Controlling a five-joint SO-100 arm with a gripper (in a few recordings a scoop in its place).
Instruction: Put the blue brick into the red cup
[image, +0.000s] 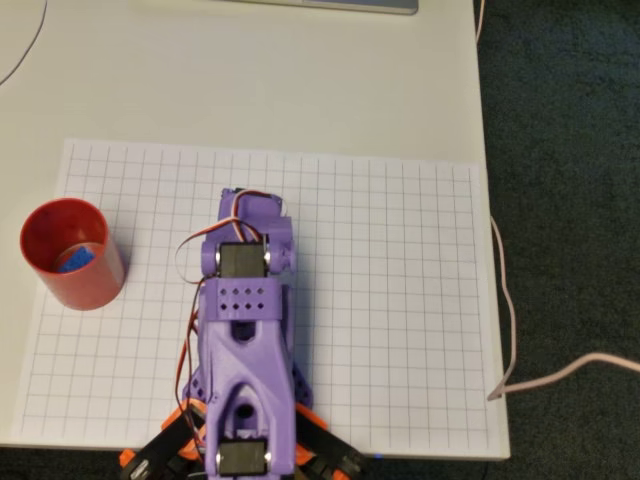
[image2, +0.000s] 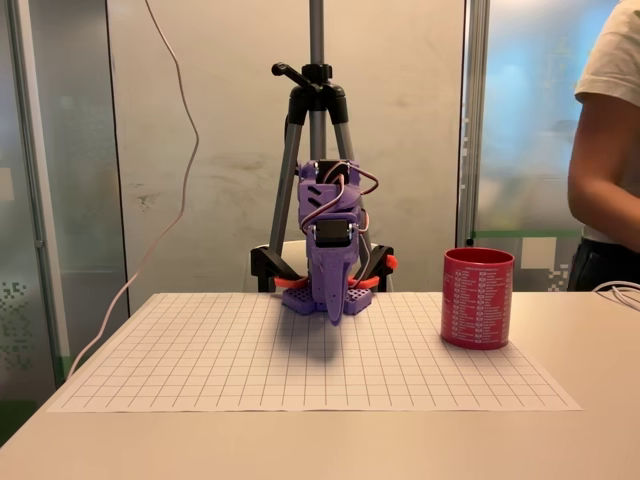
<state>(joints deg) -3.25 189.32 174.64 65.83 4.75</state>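
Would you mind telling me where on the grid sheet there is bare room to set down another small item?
In the overhead view, the grid sheet is bare right of the purple arm, up to the table edge where a cable hangs. A narrower bare strip lies between the arm and the red cup, which holds the blue brick. It is crowded at the bottom around the arm's base.

The grid sheet (image: 400, 300) on the bench (image: 250, 80) is mostly bare. In the overhead view, the cup (image: 72, 255) stands at the sheet's left edge, its mouth open from above, with the brick (image: 75, 260) inside. The folded arm (image: 245, 330) takes the middle near strip, with free room on both sides. The end effector (image2: 335, 312) points down just above the sheet, well apart from the cup.
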